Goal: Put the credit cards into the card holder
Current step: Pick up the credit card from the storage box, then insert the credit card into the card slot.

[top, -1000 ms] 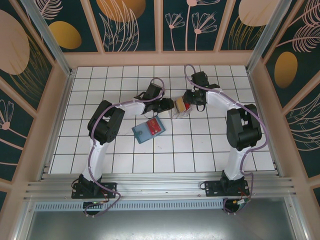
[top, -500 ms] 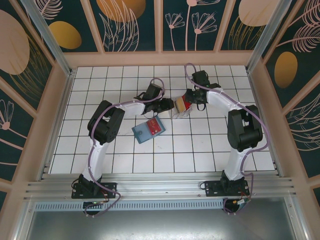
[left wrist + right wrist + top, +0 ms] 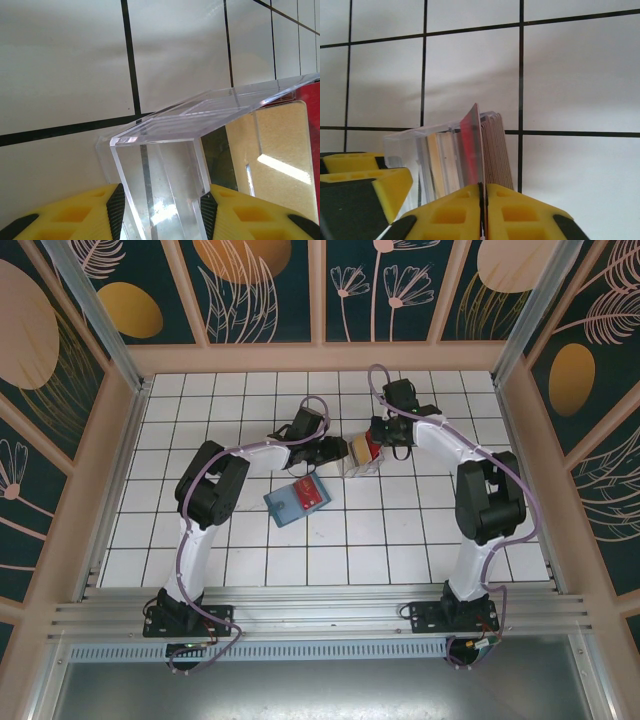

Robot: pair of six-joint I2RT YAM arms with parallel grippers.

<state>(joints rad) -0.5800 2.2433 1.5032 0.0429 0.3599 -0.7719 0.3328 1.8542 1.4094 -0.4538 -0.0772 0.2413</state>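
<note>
Tiles of white are covering the table [image 3: 250, 560], and both arms are reaching to its middle. The teal card holder [image 3: 297, 500] is lying flat, its long side running roughly left to right. It is near the clear box [image 3: 352, 465], to the left of it and closer to the arm bases. The left gripper [image 3: 160, 210] is clamping the narrow end of this box between its pads, probably to steady it. Inside the box the credit cards [image 3: 495, 145] are standing on edge. The right gripper [image 3: 481, 192] is closing on the red card [image 3: 471, 145], fingers nearly together on it. This card probably needs lifting straight up first, then carrying toward the holder, which is lying on the left arm's side.
</note>
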